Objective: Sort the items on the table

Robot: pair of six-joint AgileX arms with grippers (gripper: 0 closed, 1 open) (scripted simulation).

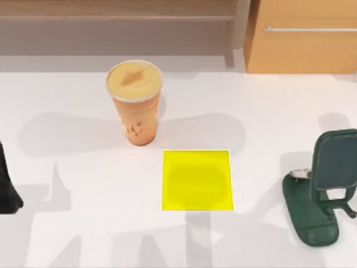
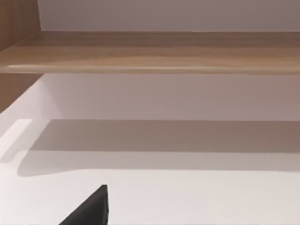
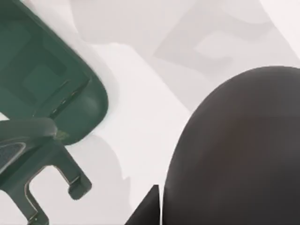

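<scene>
From above, the orange cup (image 1: pixel 134 100) stands at eleven o'clock from the yellow square (image 1: pixel 197 180), open table (image 1: pixel 83 223) around both; the green stand (image 1: pixel 319 192) hugs the three o'clock edge. My left wrist faces a wooden shelf (image 2: pixel 150 51). My right wrist shows the dark mouse (image 3: pixel 239 150) beside the stand. I cannot tell either gripper's state. No writing is legible.

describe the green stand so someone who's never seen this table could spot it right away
Start from the large white table and go to its right side, below the wooden cabinet at the back. The dark green stand sits there, to the right of the flat yellow square. Unlike the flat square and the tall orange cup, it has an oval base with a tilted backrest panel rising from it.
</scene>
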